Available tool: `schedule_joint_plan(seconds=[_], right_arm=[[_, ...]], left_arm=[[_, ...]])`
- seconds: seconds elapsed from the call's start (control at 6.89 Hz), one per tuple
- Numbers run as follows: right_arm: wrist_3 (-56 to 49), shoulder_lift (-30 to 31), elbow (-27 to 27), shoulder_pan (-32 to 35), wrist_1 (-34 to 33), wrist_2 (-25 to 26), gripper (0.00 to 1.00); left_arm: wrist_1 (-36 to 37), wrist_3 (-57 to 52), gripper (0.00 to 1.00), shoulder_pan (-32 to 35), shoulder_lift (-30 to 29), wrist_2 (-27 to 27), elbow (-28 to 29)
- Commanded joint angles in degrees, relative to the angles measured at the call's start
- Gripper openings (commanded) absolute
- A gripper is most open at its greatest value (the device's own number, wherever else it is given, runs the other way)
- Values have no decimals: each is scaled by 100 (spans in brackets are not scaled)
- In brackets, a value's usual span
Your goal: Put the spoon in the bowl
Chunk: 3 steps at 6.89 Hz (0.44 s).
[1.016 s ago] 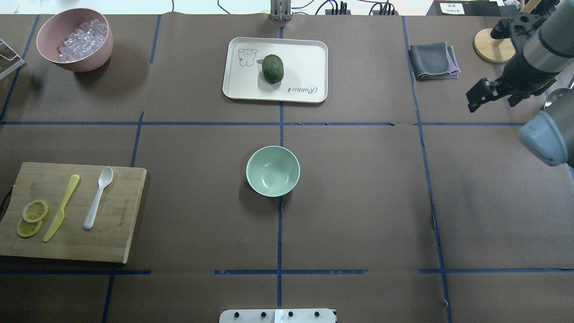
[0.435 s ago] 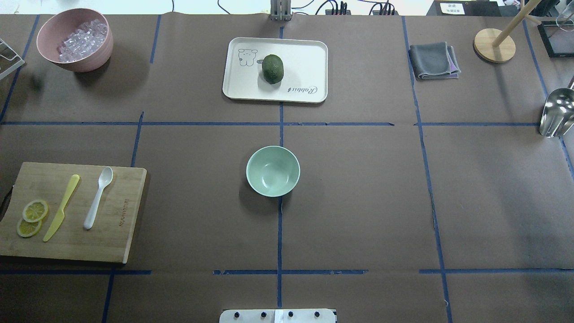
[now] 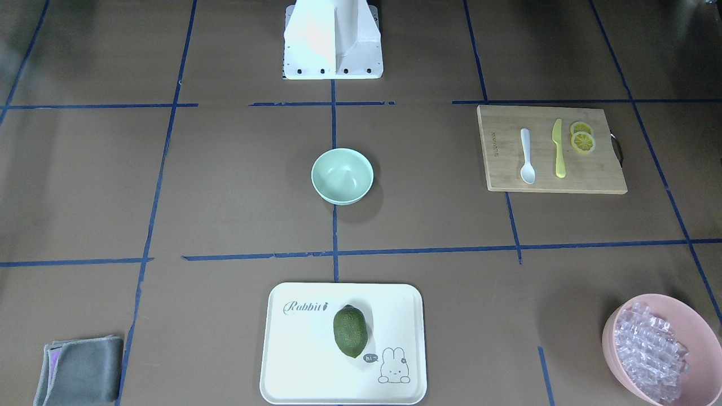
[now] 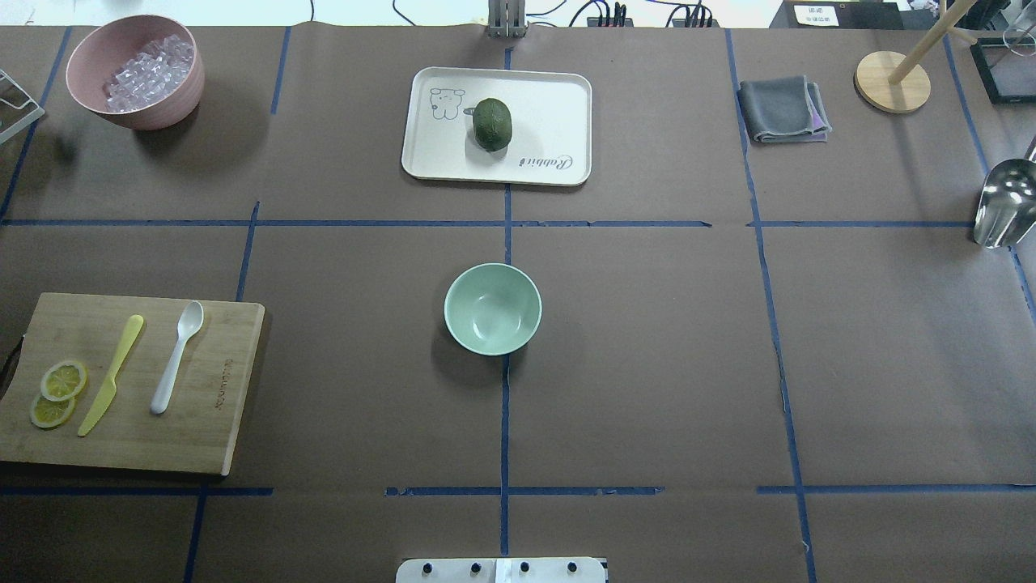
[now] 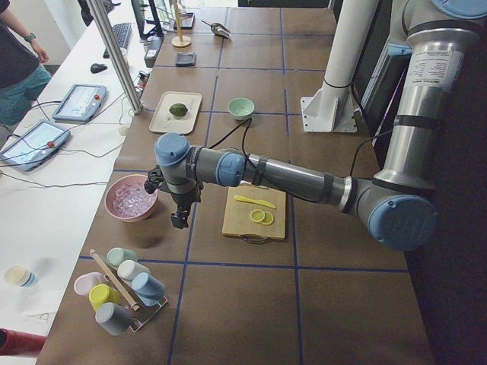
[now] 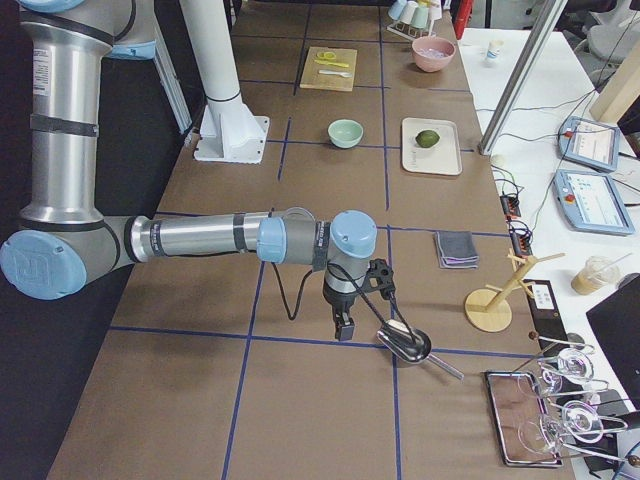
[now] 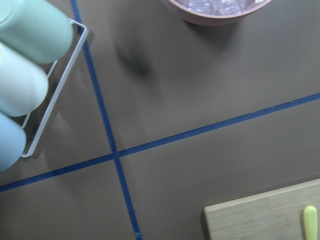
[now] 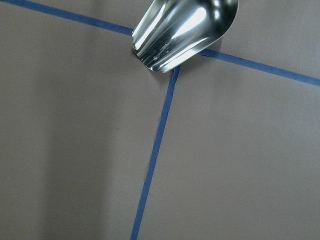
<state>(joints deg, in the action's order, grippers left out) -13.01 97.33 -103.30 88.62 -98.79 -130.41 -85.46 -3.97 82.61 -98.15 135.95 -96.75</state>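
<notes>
The white spoon (image 4: 176, 356) lies on a wooden cutting board (image 4: 218, 380) at the table's left, scoop towards the far side; it also shows in the front-facing view (image 3: 526, 157). The mint-green bowl (image 4: 492, 309) stands empty at the table's middle, also in the front-facing view (image 3: 342, 176). My left gripper (image 5: 180, 220) shows only in the exterior left view, hanging between the pink bowl and the board; I cannot tell if it is open. My right gripper (image 6: 343, 328) shows only in the exterior right view, beside a metal scoop; I cannot tell its state.
A yellow-green knife (image 4: 111, 374) and lemon slices (image 4: 57, 393) share the board. A pink bowl of ice cubes (image 4: 133, 73), a tray (image 4: 550, 105) with an avocado (image 4: 492, 124), a grey cloth (image 4: 782, 109), a metal scoop (image 4: 1004, 202) and a cup rack (image 5: 122, 293) stand around.
My right arm was at the overhead view's right edge a second ago and has moved out of that view, uncovering the metal scoop. The spoon and bowl have not moved.
</notes>
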Motion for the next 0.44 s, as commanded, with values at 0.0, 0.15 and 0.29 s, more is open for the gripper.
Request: schedule_joint_plan(seconds=[0.0,0.15,0.29], right_arm=[[439,5,-67,59,9,-107,100],[440,-4,-85,59,9,-107,100],[440,-4,-85,59,9,-116,100]], left_arm=[[-6,1461,100,-804,15,-60,-779],[-32,2374,100,-1365,59,-77,-1097],[-285,3079,100,-1849,68,-95,-1161]])
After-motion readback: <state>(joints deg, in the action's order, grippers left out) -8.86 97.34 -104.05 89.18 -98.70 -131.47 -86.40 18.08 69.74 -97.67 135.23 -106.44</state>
